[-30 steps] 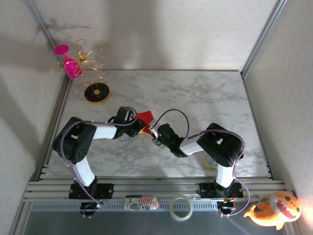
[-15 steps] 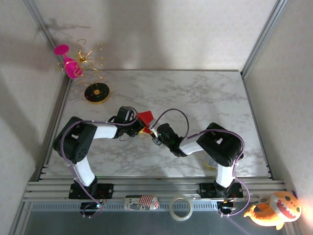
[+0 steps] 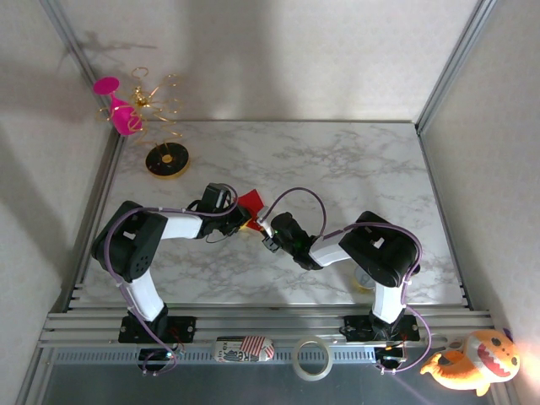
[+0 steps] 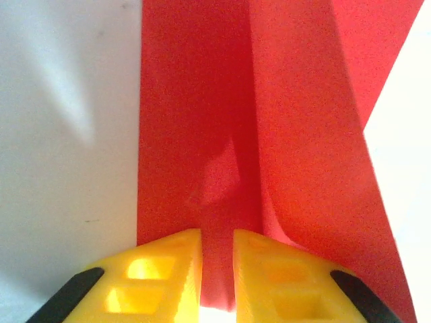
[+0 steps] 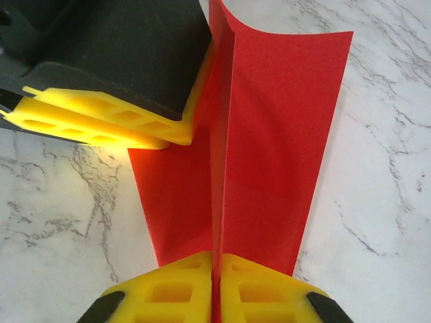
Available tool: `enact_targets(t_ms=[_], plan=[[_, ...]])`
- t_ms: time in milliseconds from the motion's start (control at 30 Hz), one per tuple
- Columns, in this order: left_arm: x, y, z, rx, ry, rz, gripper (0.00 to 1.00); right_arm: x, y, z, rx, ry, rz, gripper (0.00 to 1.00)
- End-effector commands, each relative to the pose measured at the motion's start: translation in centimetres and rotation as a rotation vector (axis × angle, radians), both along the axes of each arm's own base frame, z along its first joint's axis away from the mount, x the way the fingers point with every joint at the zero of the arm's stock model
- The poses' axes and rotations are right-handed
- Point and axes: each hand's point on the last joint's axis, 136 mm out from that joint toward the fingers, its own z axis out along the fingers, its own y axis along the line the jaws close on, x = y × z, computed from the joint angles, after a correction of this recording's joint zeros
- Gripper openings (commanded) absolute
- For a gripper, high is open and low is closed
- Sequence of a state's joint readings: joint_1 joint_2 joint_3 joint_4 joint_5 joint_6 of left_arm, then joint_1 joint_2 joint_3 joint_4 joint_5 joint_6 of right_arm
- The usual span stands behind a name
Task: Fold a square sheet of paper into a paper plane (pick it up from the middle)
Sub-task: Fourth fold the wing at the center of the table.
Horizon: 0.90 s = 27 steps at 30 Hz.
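The left hand [image 4: 217, 237] is part open on the square sheet of paper [image 5: 276, 121] and the right hand pinches it at its middle fold; next, I think, press that crease flat.

White marble table [image 3: 337, 160] — a round black-and-gold base [image 3: 166, 160] sits near its far-left corner.

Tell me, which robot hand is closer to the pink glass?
Left. The left gripper sits in front and right of the pink glass, part open on the red paper. The right gripper pinches the same paper from the other side, a bit farther away.
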State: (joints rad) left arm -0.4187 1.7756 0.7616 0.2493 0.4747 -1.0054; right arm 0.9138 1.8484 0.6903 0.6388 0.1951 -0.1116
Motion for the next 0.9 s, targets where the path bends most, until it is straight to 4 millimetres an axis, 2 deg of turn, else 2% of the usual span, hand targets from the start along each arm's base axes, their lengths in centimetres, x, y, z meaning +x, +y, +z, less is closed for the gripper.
enact_targets(t_ms=[0, 233, 433, 667, 867], plan=[[-0.7, 0.7, -0.9, 0.066, 0.031, 0.007, 0.2, -0.3, 0.4, -0.8, 0.025, 0.054, 0.018, 0.11], [-0.1, 1.2, 0.9, 0.092, -0.011, 0.017, 0.22, -0.2, -0.2, -0.8, 0.085, 0.124, -0.002, 0.1], [0.1, 0.9, 1.6, 0.087, -0.025, 0.009, 0.23, 0.4, -0.7, -0.2, 0.153, 0.173, -0.016, 0.11], [0.6, 0.4, 3.2, 0.056, -0.068, 0.0, 0.23, 0.1, -0.6, -1.0, 0.182, 0.25, 0.011, 0.11], [0.4, -0.2, 3.3, 0.026, -0.078, -0.018, 0.24, -0.1, -0.2, -1.1, 0.223, 0.32, 0.035, 0.11]])
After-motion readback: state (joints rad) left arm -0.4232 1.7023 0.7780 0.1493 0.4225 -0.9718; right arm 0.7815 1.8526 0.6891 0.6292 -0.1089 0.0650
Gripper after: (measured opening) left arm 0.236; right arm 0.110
